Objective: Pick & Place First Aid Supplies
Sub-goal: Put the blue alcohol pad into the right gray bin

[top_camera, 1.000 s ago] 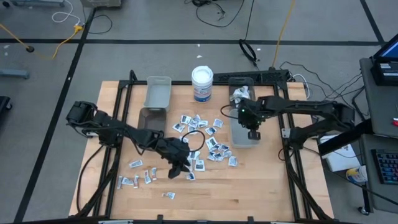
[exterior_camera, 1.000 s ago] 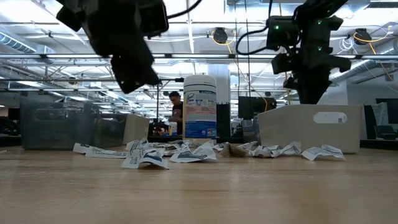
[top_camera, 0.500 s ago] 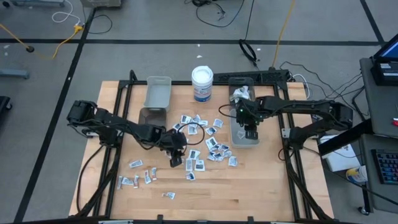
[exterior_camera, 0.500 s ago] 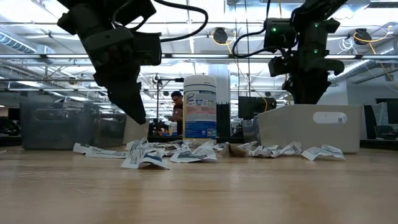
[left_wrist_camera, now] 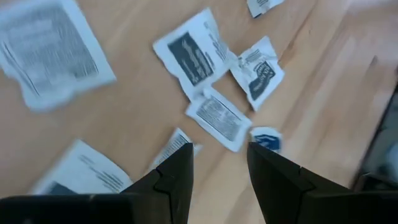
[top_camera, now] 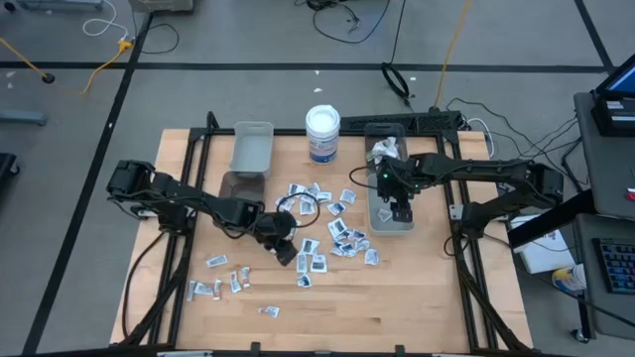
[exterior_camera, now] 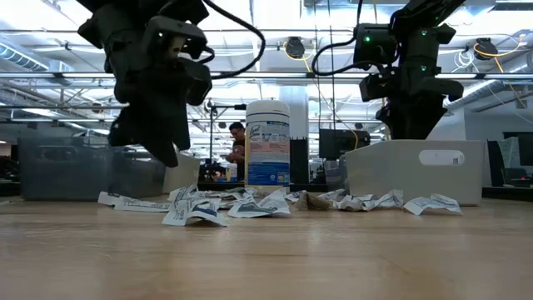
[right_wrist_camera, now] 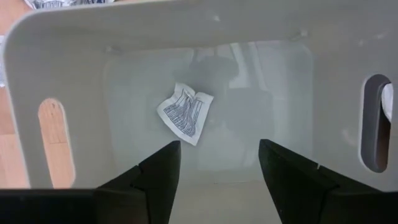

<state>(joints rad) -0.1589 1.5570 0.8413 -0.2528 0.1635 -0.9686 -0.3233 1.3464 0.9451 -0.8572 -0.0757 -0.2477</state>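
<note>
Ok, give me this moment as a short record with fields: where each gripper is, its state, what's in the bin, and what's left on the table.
left gripper: open, empty, low over the scattered white flat packets on the wooden table
right gripper: open, empty, above the grey rectangular plastic bin
bin contents: one white square packet with dark print on its floor
left on table: many packets, mid-table
bystander item: white round tub with blue label

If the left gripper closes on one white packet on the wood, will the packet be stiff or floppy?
Probably floppy: the packets below the open left gripper look thin with crinkled edges. Likely very light, so a push may slide them over the table. They cannot roll.
</note>
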